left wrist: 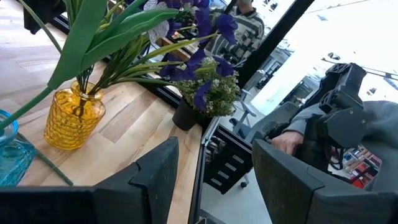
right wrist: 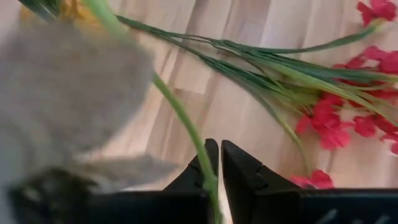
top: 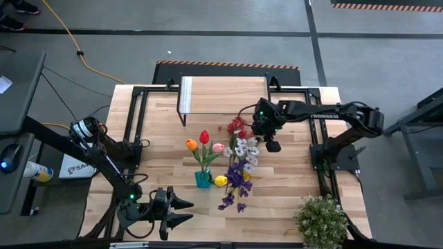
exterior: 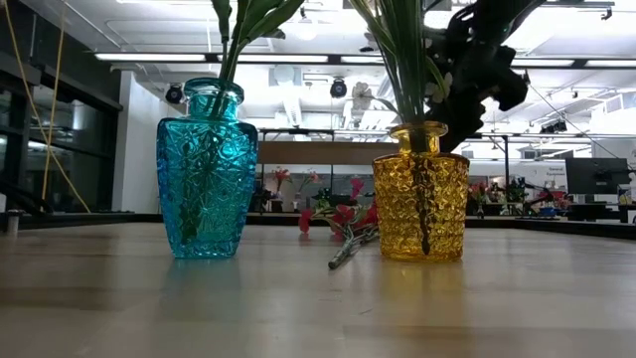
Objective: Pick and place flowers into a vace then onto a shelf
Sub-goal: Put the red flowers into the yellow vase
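The left gripper [top: 181, 211] is waiting at the near edge of the table [top: 291, 187]. Its fingers are standing part way open and are holding nothing.

A little farther in, the blue vase [exterior: 207, 169] is standing up with orange, red and pink tulips [top: 203, 142] in it. Just beside it the yellow vase [exterior: 420, 192] is holding the purple and white flowers [top: 239, 169]. So most of the flowers are already sitting in vases.

Past the vases, a red spray [top: 236, 127] is lying flat on the table. It is not in a vase yet.

The right gripper [right wrist: 219, 163] is hanging over the yellow vase's flowers, near the red spray. Its fingers are squeezing shut on a thin green stem [right wrist: 183, 124] of a pale flower. I am guessing it is putting this one into the yellow vase.

At the far edge the shelf [top: 223, 93] is standing bare. Both vases are waiting to go up there, so a big part of the job is left.
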